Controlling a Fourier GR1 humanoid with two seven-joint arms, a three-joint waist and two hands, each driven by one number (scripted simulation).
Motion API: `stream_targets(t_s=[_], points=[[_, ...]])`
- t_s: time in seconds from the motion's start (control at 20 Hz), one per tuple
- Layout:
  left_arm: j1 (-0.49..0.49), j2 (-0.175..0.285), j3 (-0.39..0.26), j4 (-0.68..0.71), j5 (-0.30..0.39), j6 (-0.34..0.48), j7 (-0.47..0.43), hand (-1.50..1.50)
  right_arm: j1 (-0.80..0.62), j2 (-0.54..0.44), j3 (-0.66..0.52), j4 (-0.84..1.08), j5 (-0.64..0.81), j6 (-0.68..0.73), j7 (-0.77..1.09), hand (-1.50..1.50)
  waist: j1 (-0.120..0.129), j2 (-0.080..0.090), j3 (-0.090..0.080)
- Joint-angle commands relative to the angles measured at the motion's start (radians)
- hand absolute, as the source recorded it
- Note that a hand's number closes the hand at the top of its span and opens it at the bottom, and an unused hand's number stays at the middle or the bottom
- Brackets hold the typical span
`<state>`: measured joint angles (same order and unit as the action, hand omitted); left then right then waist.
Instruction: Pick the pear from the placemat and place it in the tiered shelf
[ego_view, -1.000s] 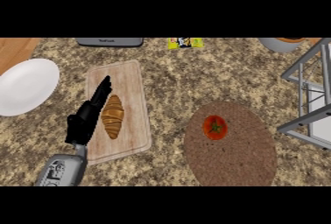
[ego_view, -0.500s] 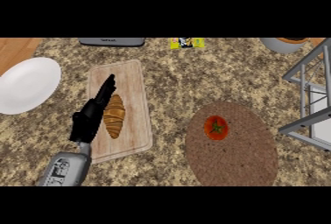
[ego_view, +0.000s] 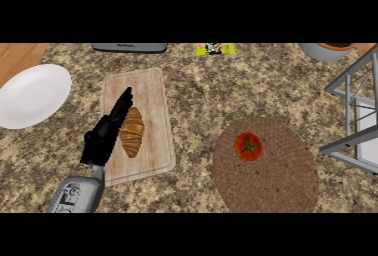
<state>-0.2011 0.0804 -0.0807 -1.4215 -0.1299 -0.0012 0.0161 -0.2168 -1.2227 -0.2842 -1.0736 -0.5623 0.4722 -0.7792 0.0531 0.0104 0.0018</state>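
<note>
Going left to right on my feed: there's a white plate (ego_view: 33, 95) at the far left, then the left hand (ego_view: 103, 137) hanging over the wooden cutting board (ego_view: 153, 97), fingers straight and together, holding nothing, just left of the croissant (ego_view: 131, 132). Honestly not much has changed in the last second. The fingertips have leaned a touch toward the right and the forearm has hardly shifted, so the hand is nowhere nearer the target than it was. Further right is the round brown placemat (ego_view: 273, 185), and the fruit on it, which the job calls a pear, looks to me like a red tomato (ego_view: 248, 146) with a green stem. It sits near the mat's upper left part and hasn't budged. The tiered shelf (ego_view: 348, 117) is at the right edge, just beside the mat, only partly in view. The right hand doesn't show anywhere, so I can't say anything about it. My read is that the pick hasn't started. The fruit is well apart from the only hand I can see, and the shelf is on the far side from it, so I'd guess the right arm is the better bet for this one.
</note>
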Motion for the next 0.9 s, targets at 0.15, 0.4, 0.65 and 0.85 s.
stream_targets(t_s=[0.15,0.4,0.65,0.85], points=[[0.008,0.008,0.005,-0.018,0.003,-0.008,0.010,0.00,-0.180,0.020,0.073,0.134,0.008,0.205,-0.043,1.50,-0.001,0.000,0.000],[0.009,0.022,0.008,-0.039,0.006,-0.023,0.019,0.00,-0.222,0.029,0.126,0.199,0.246,-0.056,-0.088,1.50,0.008,0.005,0.001],[-0.008,-0.008,-0.003,-0.023,-0.022,0.013,0.024,0.00,-0.423,0.064,0.175,0.417,0.309,-0.038,-0.041,-1.50,0.002,0.004,0.000],[-0.043,0.027,0.052,0.027,0.012,-0.018,0.003,0.00,-0.453,0.107,0.176,0.482,0.309,0.020,-0.076,-1.50,-0.014,0.003,0.000]])
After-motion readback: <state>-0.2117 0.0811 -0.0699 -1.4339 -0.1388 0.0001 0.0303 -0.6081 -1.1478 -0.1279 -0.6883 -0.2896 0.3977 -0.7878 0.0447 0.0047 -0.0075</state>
